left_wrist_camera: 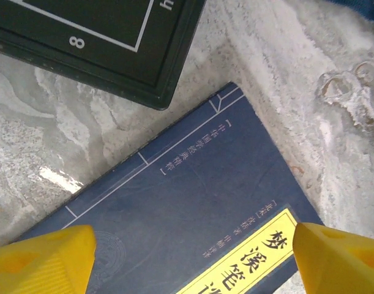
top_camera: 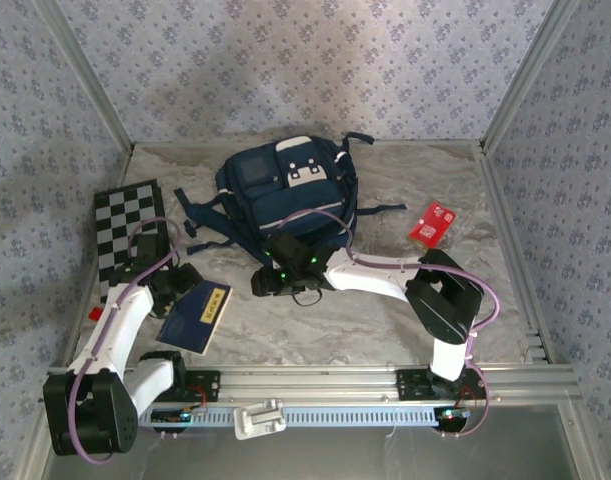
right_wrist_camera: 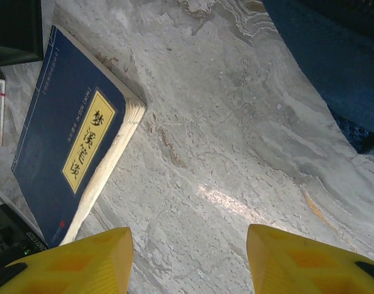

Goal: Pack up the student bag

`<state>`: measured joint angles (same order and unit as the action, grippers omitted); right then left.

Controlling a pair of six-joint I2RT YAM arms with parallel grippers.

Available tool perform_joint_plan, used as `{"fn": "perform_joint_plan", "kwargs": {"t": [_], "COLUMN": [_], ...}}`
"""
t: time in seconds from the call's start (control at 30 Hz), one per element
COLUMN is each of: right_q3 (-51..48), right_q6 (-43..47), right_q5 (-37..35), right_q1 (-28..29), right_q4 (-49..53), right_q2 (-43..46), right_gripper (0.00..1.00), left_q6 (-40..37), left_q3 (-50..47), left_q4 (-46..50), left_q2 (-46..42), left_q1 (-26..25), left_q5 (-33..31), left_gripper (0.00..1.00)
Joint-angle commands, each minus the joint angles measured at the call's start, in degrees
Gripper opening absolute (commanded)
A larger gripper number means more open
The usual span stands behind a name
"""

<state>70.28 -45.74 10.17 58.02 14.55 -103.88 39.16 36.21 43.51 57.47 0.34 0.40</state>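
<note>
The metal rail (top_camera: 325,381) runs along the near edge, under the arms. The table (top_camera: 365,330) is grey-white stone, with blue flowery walls (top_camera: 285,70) around it. The student bag (top_camera: 285,185) lies at the back middle. The left gripper (left_wrist_camera: 193,263) holds its jaws wide over a blue book (left_wrist_camera: 193,220). The right gripper (right_wrist_camera: 190,257) holds its jaws apart over bare table. A checkerboard (top_camera: 120,225) hugs the left edge. Bare table shows front middle.

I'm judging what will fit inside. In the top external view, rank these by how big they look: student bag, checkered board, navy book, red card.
1. student bag
2. checkered board, partly hidden by the left arm
3. navy book
4. red card
</note>
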Motion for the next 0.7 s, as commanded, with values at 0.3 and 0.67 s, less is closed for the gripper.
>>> {"fn": "perform_joint_plan", "kwargs": {"t": [0.3,0.67], "right_q3": [-1.46,-2.62], "right_q6": [-2.84,-6.73], "right_q5": [-1.04,1.95], "right_q1": [0.42,1.68], "right_q4": [-2.47,-6.09], "right_q2": [0.23,-3.87], "right_gripper": [0.53,0.54], "left_q6": [2.65,4.44], "left_q3": [-3.84,-5.94], "left_q4": [-3.08,-4.26], "left_q2": [4.71,7.28], "left_q1": [1.85,1.87], "left_q5": [-4.03,0.34], "left_gripper": [0.9,0.98]}}
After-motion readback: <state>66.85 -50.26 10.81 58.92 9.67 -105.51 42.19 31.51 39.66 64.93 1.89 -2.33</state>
